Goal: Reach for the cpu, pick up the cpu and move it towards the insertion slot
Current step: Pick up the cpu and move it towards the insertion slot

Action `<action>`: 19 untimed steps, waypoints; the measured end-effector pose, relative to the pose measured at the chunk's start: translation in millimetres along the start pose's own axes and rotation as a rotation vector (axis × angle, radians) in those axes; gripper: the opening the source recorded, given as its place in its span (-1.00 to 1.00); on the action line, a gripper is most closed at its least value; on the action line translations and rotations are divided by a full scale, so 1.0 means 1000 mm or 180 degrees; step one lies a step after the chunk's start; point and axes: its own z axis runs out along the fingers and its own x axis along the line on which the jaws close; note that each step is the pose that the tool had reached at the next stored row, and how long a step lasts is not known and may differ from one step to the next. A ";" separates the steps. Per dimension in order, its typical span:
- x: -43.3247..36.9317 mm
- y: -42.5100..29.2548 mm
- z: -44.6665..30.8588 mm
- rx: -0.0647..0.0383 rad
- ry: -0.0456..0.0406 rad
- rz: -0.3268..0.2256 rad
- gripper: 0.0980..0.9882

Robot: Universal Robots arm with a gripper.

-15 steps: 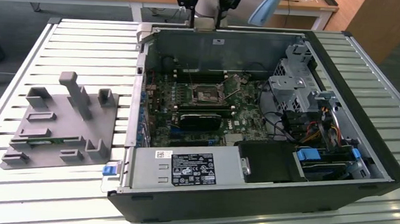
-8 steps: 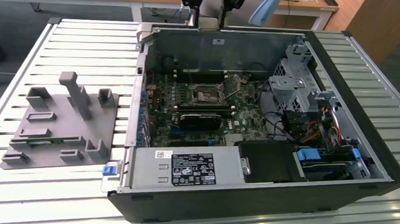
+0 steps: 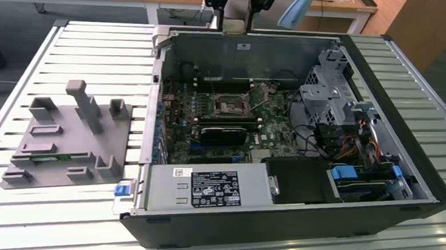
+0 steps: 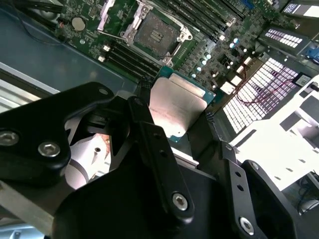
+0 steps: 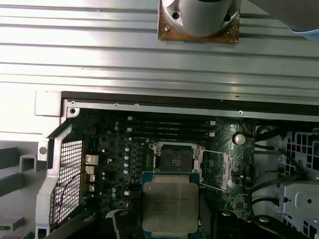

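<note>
Holding the cpu (image 5: 169, 205) between the black fingers (image 4: 154, 149) of the gripper (image 5: 167, 224), closed on its edges, at the lower centre of the first wrist view. Carrying it toward the insertion slot (image 5: 175, 157), lying open just above it in that frame, at upper centre in the second wrist view. Needing next a careful alignment over the socket, probably.

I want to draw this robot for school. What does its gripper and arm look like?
The gripper is made of chunky matte black metal links with rounded edges, joined by shiny silver screws and bolts. Between the black pieces sits a pale silvery metal block. In the first wrist view, the arm has a round light grey end fixed on a square brownish plate with small screws.
</note>
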 end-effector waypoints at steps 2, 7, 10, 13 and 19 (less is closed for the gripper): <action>0.0000 0.0000 0.0000 0.0000 0.0000 0.0002 0.00; 0.0000 0.0000 0.0002 -0.0001 -0.0001 0.0038 0.00; -0.0001 0.0000 0.0005 -0.0001 -0.0002 0.0063 0.00; 0.0000 0.0000 0.0008 -0.0002 -0.0004 0.0099 0.00; -0.0001 0.0000 0.0014 -0.0005 -0.0007 0.0197 0.00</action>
